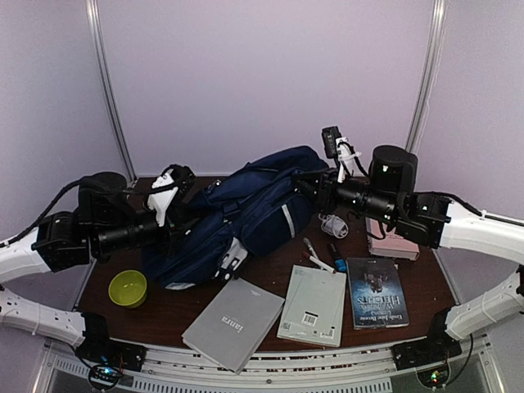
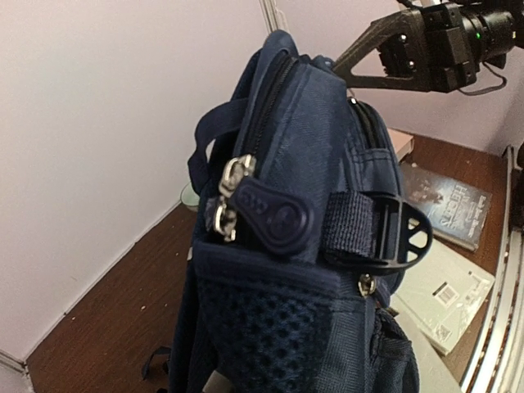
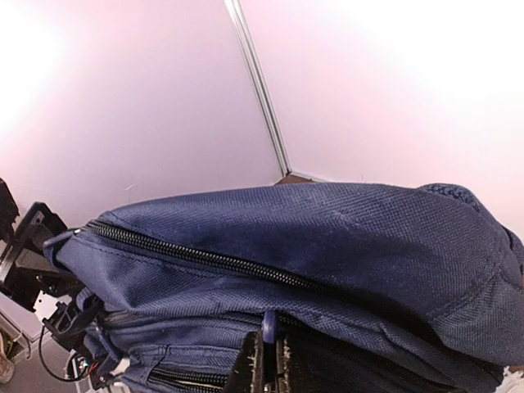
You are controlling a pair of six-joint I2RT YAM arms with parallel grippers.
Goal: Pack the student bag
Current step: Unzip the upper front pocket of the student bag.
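Diagonally the student bag (image 1: 246,213) lies near-left to far-right, right pincer (image 3: 266,364) clamping it, left pincer (image 1: 190,206) indeterminate.

Student bag (image 1: 246,213) lies centre on the table (image 1: 270,268), bowl (image 1: 128,288) front-left, books (image 1: 233,323) before it, perhaps pens (image 1: 315,254) between

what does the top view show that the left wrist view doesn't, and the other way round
Only the top view: the pens and the left arm.
Only the left wrist view: close detail of the zip pulls, the mesh pocket and the strap buckle.
Both: the bag, the dark book, the barcoded book and the right arm.
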